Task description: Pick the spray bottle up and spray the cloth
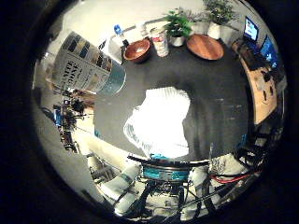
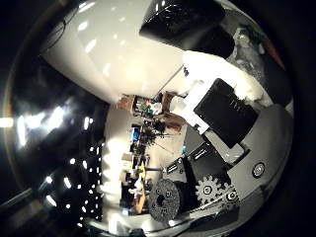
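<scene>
The spray bottle (image 1: 88, 63) has a white body with a printed label and a teal band. It hangs tilted above the edge of the dark table (image 1: 219, 93), off the surface. Its glossy white side (image 2: 113, 54) fills much of the thumb side view, close to my palm. My right hand (image 2: 222, 128) is curled round it, with black fingers (image 2: 224, 111) lying against the bottle. A crumpled white cloth (image 1: 161, 123) lies on the table below the palm, beside the bottle's base. The bottle's nozzle is not clearly visible.
At the table's far side stand a wooden bowl (image 1: 138, 50), a printed can (image 1: 160, 42), a flat wooden plate (image 1: 204, 46), two potted plants (image 1: 177, 28) and a small blue-capped bottle (image 1: 120, 32). A wooden desk with screens (image 1: 261, 84) stands beyond the table.
</scene>
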Motion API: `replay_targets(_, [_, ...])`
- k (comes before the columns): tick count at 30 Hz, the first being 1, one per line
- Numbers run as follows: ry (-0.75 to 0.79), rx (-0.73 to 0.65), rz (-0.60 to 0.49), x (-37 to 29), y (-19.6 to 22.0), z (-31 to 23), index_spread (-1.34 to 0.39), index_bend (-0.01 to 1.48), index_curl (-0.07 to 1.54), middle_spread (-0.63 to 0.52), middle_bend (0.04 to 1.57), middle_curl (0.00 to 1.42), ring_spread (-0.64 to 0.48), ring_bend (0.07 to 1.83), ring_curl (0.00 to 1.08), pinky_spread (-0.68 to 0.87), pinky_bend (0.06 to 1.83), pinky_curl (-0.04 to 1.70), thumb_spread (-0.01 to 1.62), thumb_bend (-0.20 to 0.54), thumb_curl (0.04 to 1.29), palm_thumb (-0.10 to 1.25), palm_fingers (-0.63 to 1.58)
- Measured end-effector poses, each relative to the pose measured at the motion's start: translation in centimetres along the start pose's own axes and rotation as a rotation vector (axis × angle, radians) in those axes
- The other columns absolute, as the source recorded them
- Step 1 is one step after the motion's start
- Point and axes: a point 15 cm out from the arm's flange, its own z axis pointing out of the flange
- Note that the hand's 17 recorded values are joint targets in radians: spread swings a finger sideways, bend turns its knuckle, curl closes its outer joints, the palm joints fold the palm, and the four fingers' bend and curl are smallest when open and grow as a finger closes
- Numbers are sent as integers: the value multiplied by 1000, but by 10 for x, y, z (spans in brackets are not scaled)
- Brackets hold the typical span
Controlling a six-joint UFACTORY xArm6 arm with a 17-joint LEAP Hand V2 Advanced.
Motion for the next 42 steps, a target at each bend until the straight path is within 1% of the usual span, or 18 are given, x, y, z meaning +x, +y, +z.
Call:
replay_targets(10, [-47,-127,-27,-30,33,63,-597,492,551,-410,807,459,-590,631,169,517,370,-13,1004,-15,401,1076,1076])
replay_targets(14, [-49,-90,-47,-36,25,76,-600,487,552,-415,802,461,-593,630,171,505,360,-14,1014,-15,400,1074,1073])
replay_targets(18, [-50,-61,-92,-41,20,97,-604,480,551,-430,796,459,-604,614,168,499,361,-14,1029,-15,396,1073,1071])
replay_targets(24, [-58,-73,-151,-44,17,134,-610,472,557,-445,789,463,-620,607,169,465,344,-15,1048,-14,388,1061,1066])
replay_targets(27, [-101,-93,-152,-50,20,151,-616,464,559,-451,782,463,-627,599,167,453,358,-14,1053,-15,388,1057,1073])
replay_targets(31, [-173,-139,-153,-58,34,181,-619,458,563,-455,778,466,-632,596,168,437,359,-15,1055,-17,387,1052,1074])
replay_targets(38, [-176,-209,-175,-57,62,220,-623,453,570,-456,775,471,-633,590,170,428,359,-15,1056,-15,384,1049,1073])
replay_targets(42, [-163,-237,-164,-46,74,231,-623,451,573,-457,773,473,-634,584,173,426,359,-15,1057,-14,383,1050,1074])
